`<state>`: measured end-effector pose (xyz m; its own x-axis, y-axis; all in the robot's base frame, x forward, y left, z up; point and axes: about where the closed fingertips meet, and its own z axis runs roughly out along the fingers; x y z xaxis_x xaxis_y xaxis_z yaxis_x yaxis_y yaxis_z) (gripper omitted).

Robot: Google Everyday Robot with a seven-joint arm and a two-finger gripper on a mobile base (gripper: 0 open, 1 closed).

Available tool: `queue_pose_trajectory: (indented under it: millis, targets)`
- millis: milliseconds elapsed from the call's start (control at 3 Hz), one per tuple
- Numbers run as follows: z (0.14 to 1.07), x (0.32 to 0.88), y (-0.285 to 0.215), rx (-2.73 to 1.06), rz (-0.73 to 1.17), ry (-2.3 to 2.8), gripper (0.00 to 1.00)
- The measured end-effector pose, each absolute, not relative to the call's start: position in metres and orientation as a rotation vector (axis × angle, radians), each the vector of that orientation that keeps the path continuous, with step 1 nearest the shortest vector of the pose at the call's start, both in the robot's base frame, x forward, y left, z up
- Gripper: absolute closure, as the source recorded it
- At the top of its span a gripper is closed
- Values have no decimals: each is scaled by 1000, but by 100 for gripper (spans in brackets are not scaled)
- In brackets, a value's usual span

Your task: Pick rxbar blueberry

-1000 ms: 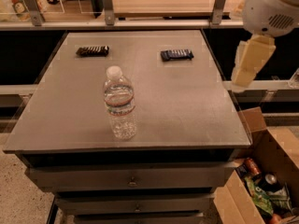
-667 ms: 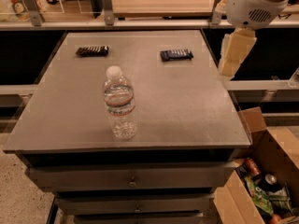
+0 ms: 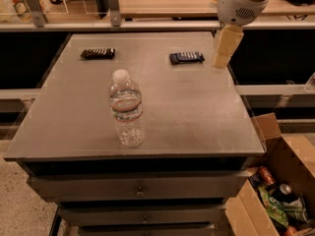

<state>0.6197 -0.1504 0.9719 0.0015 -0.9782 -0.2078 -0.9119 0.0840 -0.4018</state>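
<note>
The rxbar blueberry is a small flat navy-blue bar lying on the grey table at the back right. A similar dark brown bar lies at the back left. My gripper hangs from the white arm at the top right, above the table's right back part, just right of the blueberry bar and apart from it. It holds nothing.
A clear water bottle stands upright in the middle front of the table. An open cardboard box with cans and packets sits on the floor at the right. A rail and counter run behind the table. Drawers are below the tabletop.
The arm and gripper have moved left and toward the back, from beyond the table's right edge to beside the blueberry bar. The objects on the table have not moved.
</note>
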Motion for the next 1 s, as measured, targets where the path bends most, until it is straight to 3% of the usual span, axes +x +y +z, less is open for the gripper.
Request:
queue_pose_trajectory:
  millis: [333,1000]
  targets:
    - [939,690,-134,-1863,-139,1927,0]
    - [939,702,-137,-1842,-221,1924,0]
